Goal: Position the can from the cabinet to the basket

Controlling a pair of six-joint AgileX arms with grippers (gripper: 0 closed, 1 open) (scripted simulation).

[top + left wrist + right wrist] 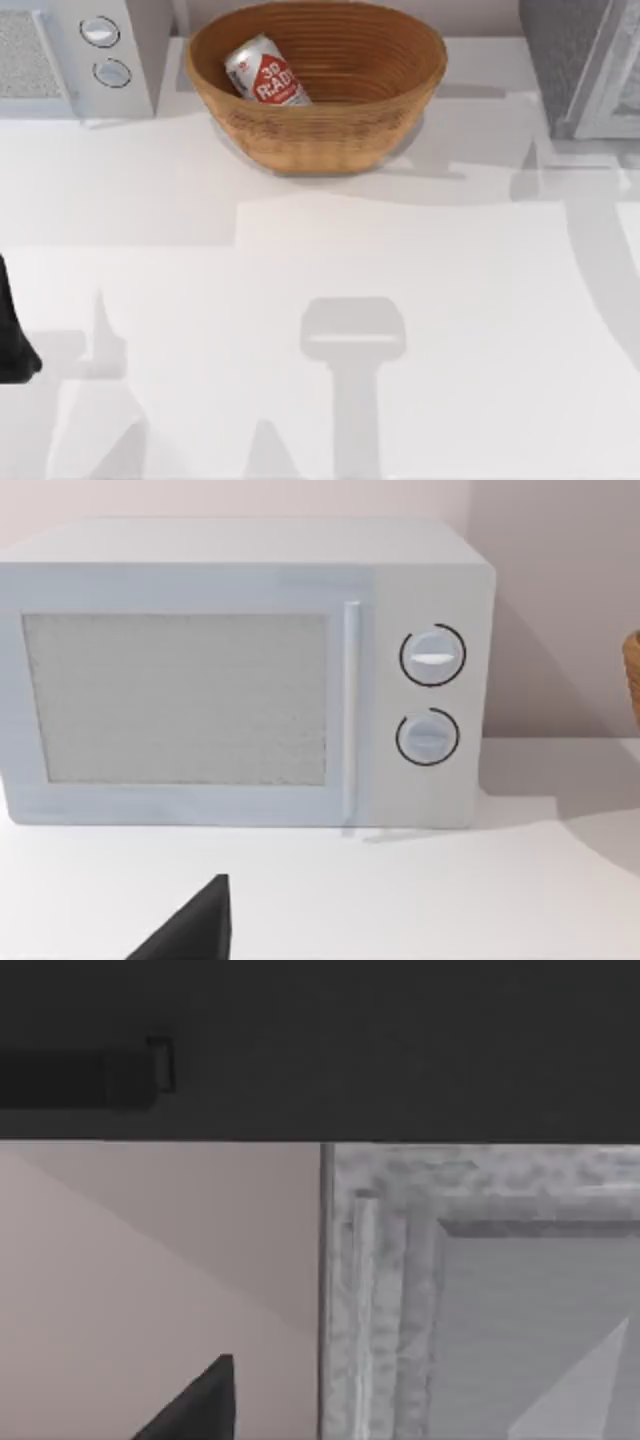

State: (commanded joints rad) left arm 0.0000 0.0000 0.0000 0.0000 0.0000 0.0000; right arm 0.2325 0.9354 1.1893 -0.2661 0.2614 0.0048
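The can (266,72) is lying tilted inside the basket (400,110), resting against the inner wall on the basket's left side, its silver top pointing toward the back-left and its long axis slanting down toward the basket's middle. The basket is sitting at the back of the table (450,300), between the microwave (80,55) at the top view's left and the grey cabinet (590,65) at its right. Judging by that, the placing looks done, and nothing is reaching toward the can.

The left arm (15,335) is showing as a dark shape at the table's left edge, well apart from the basket; the can is lying away toward the back and to the right of it. Of the two arms it is probably the nearer, though I am hedging, since so little of either is showing.

The left wrist view is facing the microwave's front (240,680), with a sliver of wicker at the frame's edge (633,675). The right wrist view is looking at the cabinet's panelled face (480,1300) under a dark band. Each has a dark wedge at its lower edge, likely a finger, but I cannot tell how either gripper's jaws are standing or whether they are holding anything.
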